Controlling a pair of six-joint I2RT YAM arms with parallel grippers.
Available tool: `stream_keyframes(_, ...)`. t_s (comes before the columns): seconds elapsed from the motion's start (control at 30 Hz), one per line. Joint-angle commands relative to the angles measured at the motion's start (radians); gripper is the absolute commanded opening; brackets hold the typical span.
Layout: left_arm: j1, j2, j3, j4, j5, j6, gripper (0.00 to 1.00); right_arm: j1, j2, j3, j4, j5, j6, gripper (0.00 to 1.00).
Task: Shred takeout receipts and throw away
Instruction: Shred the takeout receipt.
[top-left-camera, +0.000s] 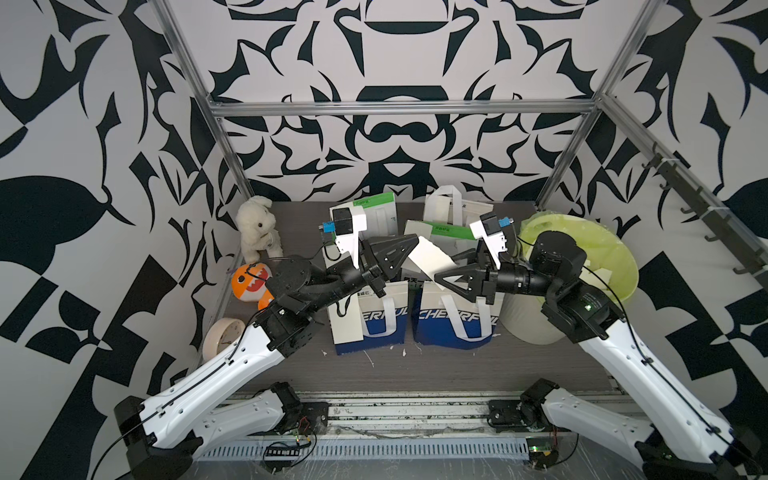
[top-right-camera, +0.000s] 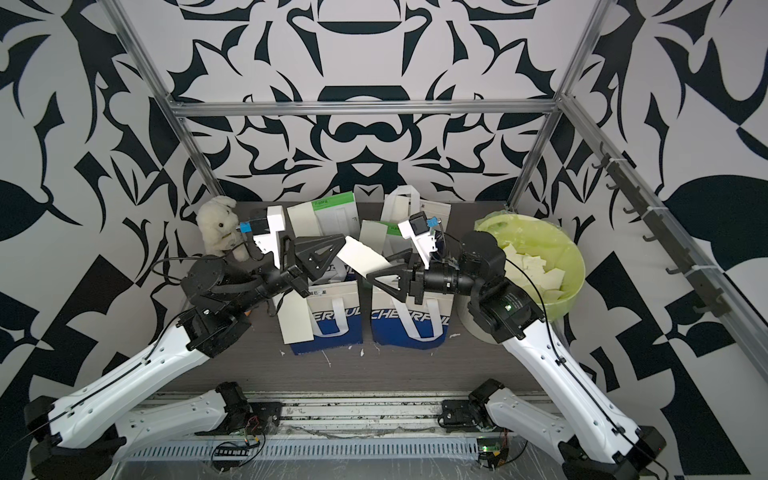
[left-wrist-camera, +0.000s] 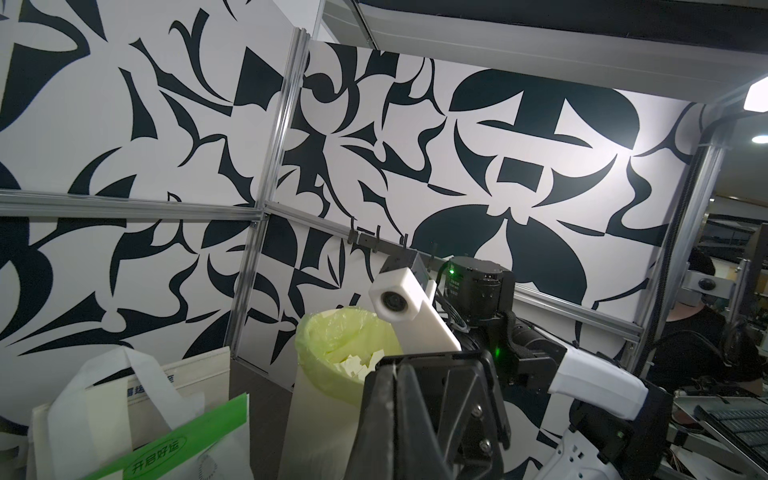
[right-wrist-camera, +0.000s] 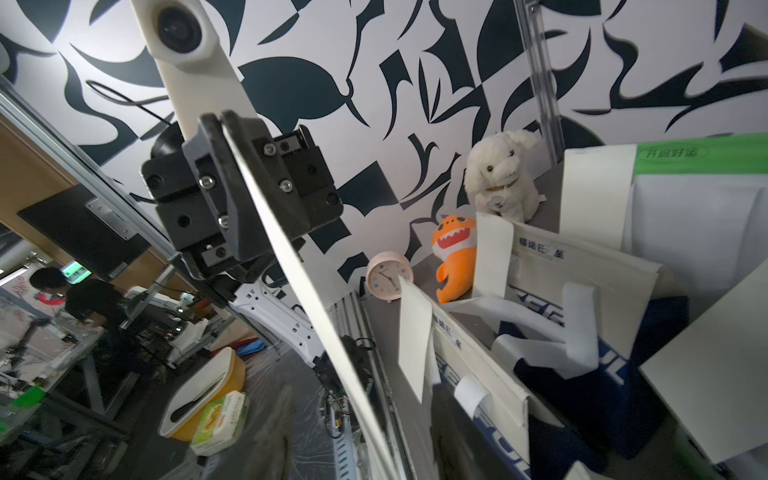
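Step in hand: tearing of 1 receipt (top-left-camera: 430, 257), held in the air between the 2 gripper tips, above the bags (top-left-camera: 457, 332). The left gripper (top-left-camera: 415, 240) is clamped on 1 end. The right gripper (top-left-camera: 437, 276) is set at the opposite corner, jaws half open and closing; a firm grip cannot be confirmed, that wrist view being blurred. Next required: grip secured, tips drawn apart, then release over the bin (top-left-camera: 627, 266) behind the right gripper.
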Motion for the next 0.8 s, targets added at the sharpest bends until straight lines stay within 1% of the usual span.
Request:
stream_keyframes(0.0, -0.005, -0.007, -0.02, 0.033, -0.014, -0.009, 0.0, 0.011, -0.017, -0.003, 0.077, 0.029, 0.024, 0.15)
stream_keyframes(0.03, -0.005, -0.008, -0.02, 0.031, -0.014, -0.008, 0.0, 0.011, -0.018, -0.003, 0.077, 0.035, 0.037, 0.0)
stream_keyframes(0.17, -0.004, -0.009, -0.016, -0.015, -0.022, 0.007, 0.0, 0.012, -0.023, 0.005, 0.053, 0.054, 0.048, 0.0)
stream_keyframes(0.27, -0.005, -0.01, 0.017, -0.124, -0.021, 0.054, 0.0, 0.012, -0.025, 0.034, -0.036, 0.08, -0.009, 0.0)
stream_keyframes(0.3, -0.005, -0.012, 0.033, -0.176, -0.023, 0.074, 0.11, 0.011, -0.022, 0.052, -0.086, 0.087, -0.041, 0.0)
stream_keyframes(0.37, -0.005, -0.018, 0.09, -0.338, -0.028, 0.162, 0.78, 0.011, -0.013, 0.097, -0.207, 0.108, -0.118, 0.0)
stream_keyframes(0.4, -0.005, -0.018, 0.123, -0.431, -0.026, 0.222, 1.0, 0.011, -0.006, 0.117, -0.263, 0.119, -0.153, 0.0)
stream_keyframes(0.47, -0.005, -0.019, 0.201, -0.633, -0.023, 0.372, 0.99, 0.012, 0.013, 0.172, -0.39, 0.14, -0.23, 0.0)
stream_keyframes(0.53, -0.004, -0.013, 0.28, -0.798, -0.016, 0.497, 1.0, 0.012, 0.032, 0.217, -0.497, 0.157, -0.293, 0.0)
stream_keyframes(0.63, -0.004, 0.033, 0.436, -1.036, 0.028, 0.656, 1.0, 0.011, 0.067, 0.278, -0.644, 0.185, -0.373, 0.0)
stream_keyframes(0.7, -0.004, 0.095, 0.547, -1.174, 0.067, 0.724, 1.0, 0.012, 0.089, 0.309, -0.718, 0.195, -0.415, 0.0)
stream_keyframes(0.77, -0.002, 0.158, 0.645, -1.294, 0.112, 0.766, 1.0, 0.011, 0.099, 0.327, -0.756, 0.19, -0.446, 0.0)
